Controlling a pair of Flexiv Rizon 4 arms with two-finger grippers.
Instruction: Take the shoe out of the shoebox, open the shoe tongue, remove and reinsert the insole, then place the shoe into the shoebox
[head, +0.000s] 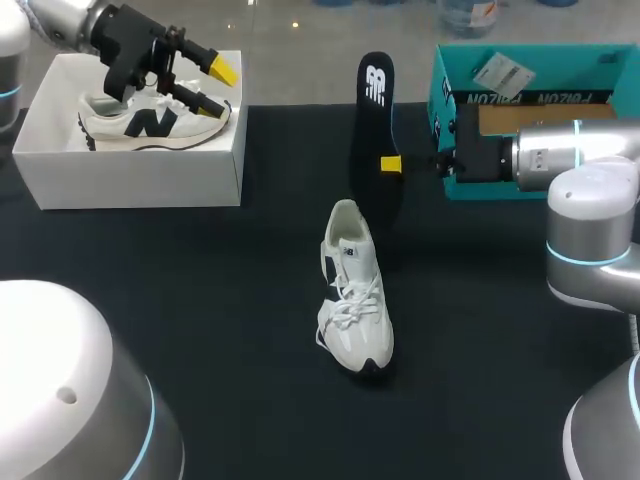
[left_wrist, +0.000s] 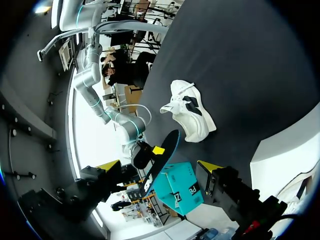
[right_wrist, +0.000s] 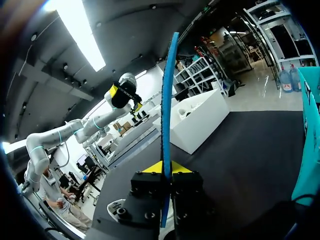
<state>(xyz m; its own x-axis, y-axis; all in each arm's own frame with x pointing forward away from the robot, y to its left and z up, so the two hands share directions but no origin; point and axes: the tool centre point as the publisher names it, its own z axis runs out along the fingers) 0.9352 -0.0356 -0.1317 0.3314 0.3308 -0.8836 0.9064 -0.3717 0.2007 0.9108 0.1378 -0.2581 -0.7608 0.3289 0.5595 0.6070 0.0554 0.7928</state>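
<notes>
The insole (head: 375, 110) was held upright, clamped between the fingers of the right claw (head: 392, 163), while the shoe (head: 355, 300) was seen lying on the bench (head: 200, 320) below and apart from it, and the left claw (head: 221, 88) was seen spread open above the white shoebox (head: 130, 180).

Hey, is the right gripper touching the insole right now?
Touching. In the right wrist view the insole stands edge-on, pinched between the two yellow tips of the right gripper.
</notes>
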